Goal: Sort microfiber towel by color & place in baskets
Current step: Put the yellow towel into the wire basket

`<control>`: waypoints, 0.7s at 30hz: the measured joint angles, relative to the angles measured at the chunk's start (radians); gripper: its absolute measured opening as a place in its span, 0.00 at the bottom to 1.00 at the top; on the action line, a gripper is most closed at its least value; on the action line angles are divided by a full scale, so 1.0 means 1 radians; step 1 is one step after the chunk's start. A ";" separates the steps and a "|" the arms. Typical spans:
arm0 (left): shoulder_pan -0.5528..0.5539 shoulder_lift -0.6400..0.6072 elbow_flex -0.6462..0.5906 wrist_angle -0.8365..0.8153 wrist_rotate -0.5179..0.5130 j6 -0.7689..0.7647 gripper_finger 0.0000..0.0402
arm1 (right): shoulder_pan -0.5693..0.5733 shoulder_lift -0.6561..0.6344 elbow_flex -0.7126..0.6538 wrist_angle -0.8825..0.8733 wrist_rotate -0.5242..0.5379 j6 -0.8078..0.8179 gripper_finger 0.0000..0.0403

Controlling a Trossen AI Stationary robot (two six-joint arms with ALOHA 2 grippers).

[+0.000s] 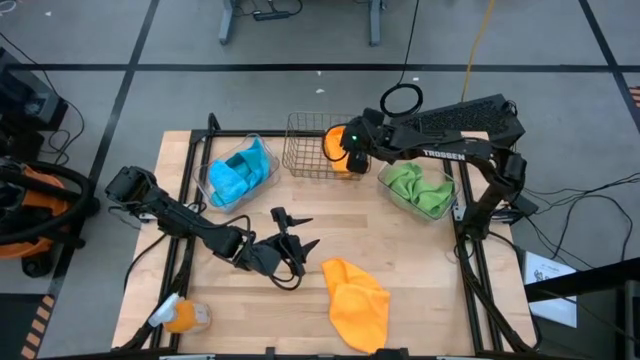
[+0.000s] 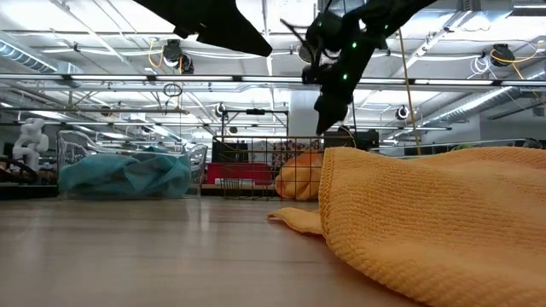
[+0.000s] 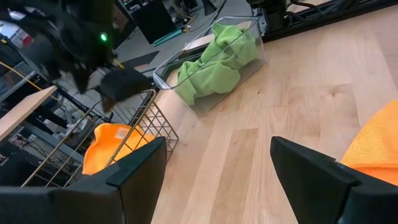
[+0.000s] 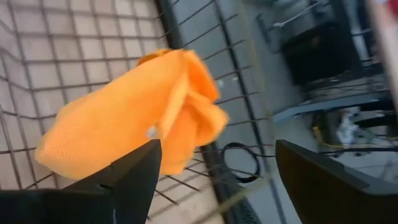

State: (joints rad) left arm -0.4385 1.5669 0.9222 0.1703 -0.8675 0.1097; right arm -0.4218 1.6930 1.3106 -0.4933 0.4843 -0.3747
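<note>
A copper wire basket [image 1: 305, 150] stands at the far side between two clear bins. The left bin [image 1: 238, 172] holds blue towels; the right bin [image 1: 420, 188] holds green ones. One orange towel [image 4: 137, 118] lies crumpled in the wire basket's right end. My right gripper [image 1: 348, 155] hovers open just above it [image 2: 335, 98], fingers apart and clear of the cloth. A second orange towel [image 1: 357, 300] lies bunched on the table near the front edge. My left gripper [image 1: 287, 247] is open, high over the table left of that towel [image 3: 373, 146], touching nothing.
An orange-and-clear bottle-like object [image 1: 180, 316] lies at the near left corner. Bare wood stretches between the baskets and the front towel. Black frame rails run along the table's left and right sides. Cables and equipment sit on the floor around the table.
</note>
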 joint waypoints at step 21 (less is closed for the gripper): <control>0.001 0.014 0.000 0.057 0.289 -0.055 0.73 | 0.634 -0.398 -0.045 -0.383 -0.179 0.639 0.75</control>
State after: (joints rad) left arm -0.4373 1.5804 0.9222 0.2272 -0.5786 0.0544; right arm 0.2118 1.2948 1.2656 -0.8762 0.3058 0.2643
